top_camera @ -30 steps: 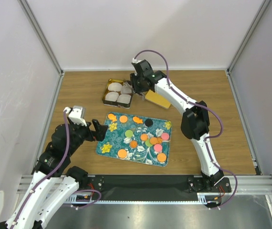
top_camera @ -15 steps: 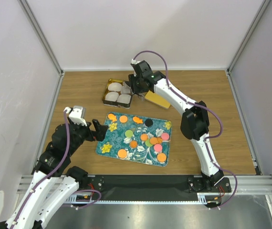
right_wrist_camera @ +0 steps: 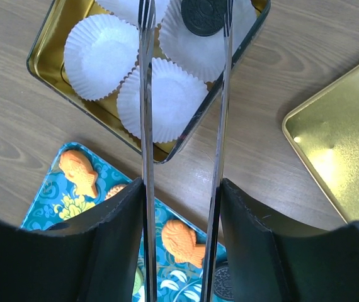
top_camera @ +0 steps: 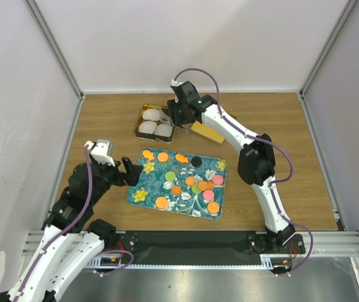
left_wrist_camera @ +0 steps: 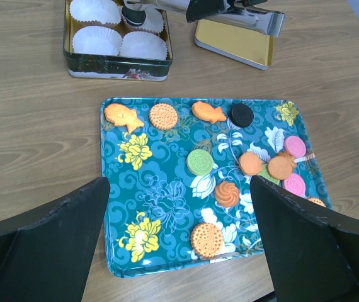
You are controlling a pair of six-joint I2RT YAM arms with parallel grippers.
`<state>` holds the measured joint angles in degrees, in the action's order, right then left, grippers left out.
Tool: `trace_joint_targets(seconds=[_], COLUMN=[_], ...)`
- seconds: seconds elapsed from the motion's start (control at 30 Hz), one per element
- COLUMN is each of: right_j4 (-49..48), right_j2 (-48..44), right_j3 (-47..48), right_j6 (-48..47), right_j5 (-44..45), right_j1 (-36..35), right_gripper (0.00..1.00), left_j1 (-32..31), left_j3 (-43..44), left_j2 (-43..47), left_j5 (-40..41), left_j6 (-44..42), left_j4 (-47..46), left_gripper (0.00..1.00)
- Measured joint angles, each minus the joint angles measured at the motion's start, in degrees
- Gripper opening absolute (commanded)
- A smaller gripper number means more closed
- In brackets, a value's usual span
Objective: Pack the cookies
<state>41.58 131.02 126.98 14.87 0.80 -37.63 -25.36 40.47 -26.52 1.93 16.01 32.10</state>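
Several cookies point(top_camera: 195, 182) in orange, green, pink and black lie on a teal flowered tray point(top_camera: 143, 192); they also show in the left wrist view point(left_wrist_camera: 199, 162). My right gripper point(top_camera: 178, 113) is part open, holding metal tongs point(right_wrist_camera: 145, 94) that reach over an open gold tin point(top_camera: 156, 123). A black cookie point(right_wrist_camera: 203, 17) sits between the tong tips in one white paper cup, touching the right tip; I cannot tell if it is gripped. My left gripper point(top_camera: 132, 171) is open and empty, well above the tray's left edge point(left_wrist_camera: 179, 251).
The tin holds several white paper cups point(right_wrist_camera: 101, 55). Its gold lid point(top_camera: 208, 131) lies upside down on the wood table just right of it. White walls enclose the table on three sides.
My right gripper and the tongs have shifted slightly left over the tin. The left arm has not moved.
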Motion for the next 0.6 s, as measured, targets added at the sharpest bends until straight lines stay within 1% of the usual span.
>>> trace_joint_targets(seconds=[0.2, 0.3, 0.4, 0.57, 0.6], right_j4=[1.5, 1.8, 1.8, 0.3, 0.6], right_j2=[-0.5, -3.7, -11.3, -29.1, -31.7], right_j3=[-0.3, -3.8, -11.9, -29.0, -31.3], right_j6=[-0.2, -0.4, -0.5, -0.2, -0.1], right_j5=[0.5, 1.3, 2.1, 3.8, 4.0], right_j1=[-0.2, -0.4, -0.9, -2.5, -2.9], right_gripper=[0.54, 0.54, 0.54, 0.54, 0.54], left_j1=[0.0, 0.0, 0.0, 0.0, 0.0], left_j3=[0.0, 0.0, 0.0, 0.0, 0.0], left_j2=[0.0, 0.0, 0.0, -0.2, -0.3], left_j5=[0.0, 0.0, 0.0, -0.1, -0.2], left_j6=[0.0, 0.0, 0.0, 0.0, 0.0], left_j4=[0.0, 0.0, 0.0, -0.2, -0.3], left_gripper=[1.0, 1.0, 1.0, 1.0, 1.0])
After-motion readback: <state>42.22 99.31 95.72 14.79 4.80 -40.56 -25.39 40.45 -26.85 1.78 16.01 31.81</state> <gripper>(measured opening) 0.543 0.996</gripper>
